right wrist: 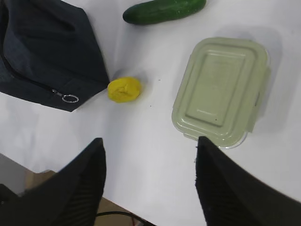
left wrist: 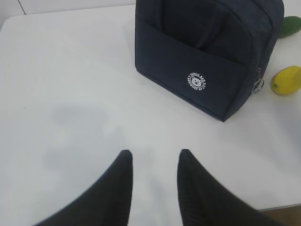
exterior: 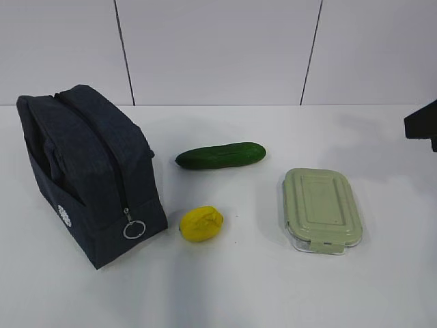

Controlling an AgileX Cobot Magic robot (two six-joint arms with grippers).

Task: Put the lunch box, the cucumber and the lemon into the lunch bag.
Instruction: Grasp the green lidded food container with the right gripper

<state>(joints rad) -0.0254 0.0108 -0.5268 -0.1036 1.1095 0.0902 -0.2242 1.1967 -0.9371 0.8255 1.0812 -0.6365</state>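
Left wrist view: cucumber (left wrist: 291, 26) cut off | left gripper (left wrist: 154, 162) parted, empty | right gripper (right wrist: 149, 149) wide, empty

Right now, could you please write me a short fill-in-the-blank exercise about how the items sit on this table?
1. The lunch bag has its zipper ____.
2. The item lying nearest the bag's silver ring pull is the ____.
3. The lunch box has its pale green lid ____.
4. Farther back on the table than the lemon lies the ____.

Missing words: closed; lemon; on; cucumber
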